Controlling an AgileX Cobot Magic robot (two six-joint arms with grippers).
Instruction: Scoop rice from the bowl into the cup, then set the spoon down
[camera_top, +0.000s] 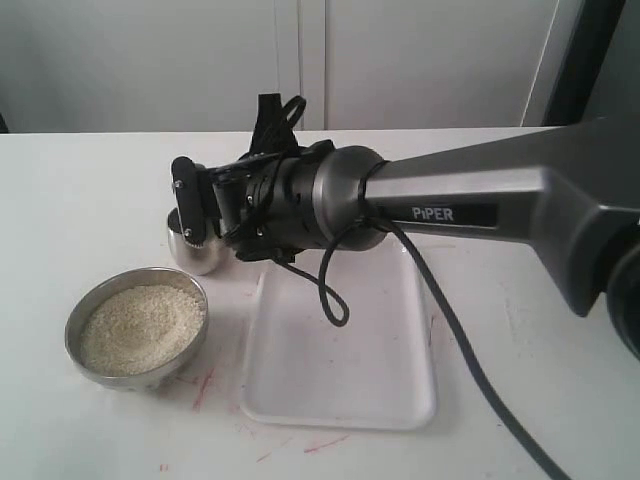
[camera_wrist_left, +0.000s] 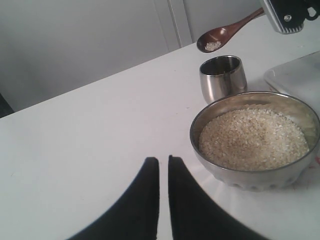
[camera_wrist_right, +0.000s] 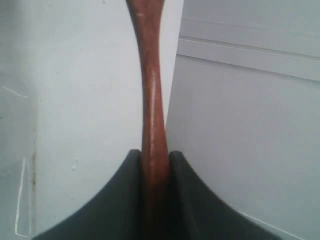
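My right gripper (camera_wrist_right: 155, 156) is shut on the handle of the dark reddish-brown wooden spoon (camera_wrist_right: 152, 95). In the left wrist view the spoon (camera_wrist_left: 220, 36) hangs just above the small shiny steel cup (camera_wrist_left: 223, 77), with a few grains of rice in its oval end. The wide steel bowl (camera_wrist_left: 250, 176) stands close to the cup and holds a heap of pale rice (camera_wrist_left: 252, 137). In the exterior view the right gripper (camera_top: 190, 208) hovers over the cup (camera_top: 197, 255); the bowl (camera_top: 76, 318) with rice (camera_top: 140, 328) sits in front of it, and the spoon is hidden. My left gripper (camera_wrist_left: 163, 161) is partly open and empty, over bare table beside the bowl.
A shallow white tray (camera_top: 345, 375) lies on the white table to the right of the bowl and cup, under the right arm. A black cable (camera_top: 440, 320) trails from that arm over the tray. Red marks dot the table near the front edge.
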